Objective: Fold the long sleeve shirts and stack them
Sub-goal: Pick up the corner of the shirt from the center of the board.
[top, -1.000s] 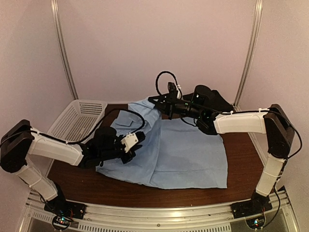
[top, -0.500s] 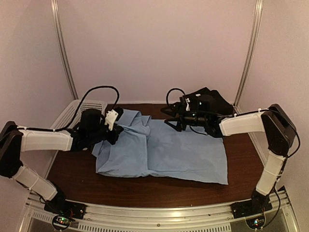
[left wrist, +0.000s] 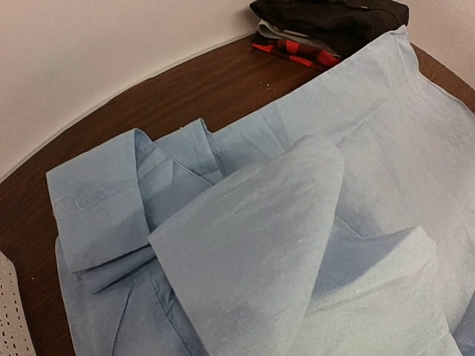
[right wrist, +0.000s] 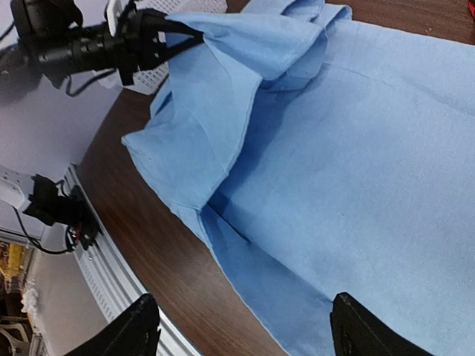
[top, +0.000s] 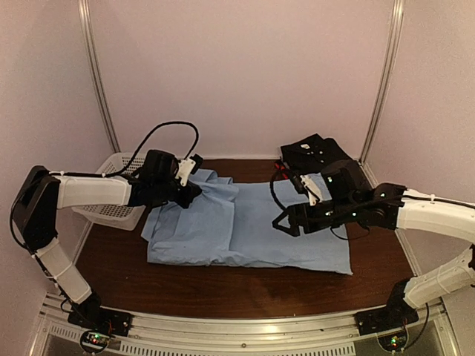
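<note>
The light blue shirt (top: 252,230) lies spread across the brown table, its left side folded over and its collar (left wrist: 148,185) toward the far left. My left gripper (top: 193,190) is shut on a raised fold of that shirt at its far-left corner. In the left wrist view the lifted cloth (left wrist: 252,245) hides the fingers. The right wrist view shows the pinch on the cloth (right wrist: 174,33). My right gripper (top: 286,222) hovers open over the shirt's middle, holding nothing, fingertips (right wrist: 137,326) wide apart. The folded black, grey and red-plaid shirts (top: 315,152) are stacked at the back right.
A white mesh basket (top: 111,202) stands at the table's left edge, beneath my left arm. Bare brown tabletop (top: 223,285) runs along the front, ending at a metal rail (top: 245,330). Pale walls close in the back and sides.
My right gripper opened, let go of the shirt and drew back toward the near right. My left gripper carried its fold toward the far left, and the shirt now lies flatter.
</note>
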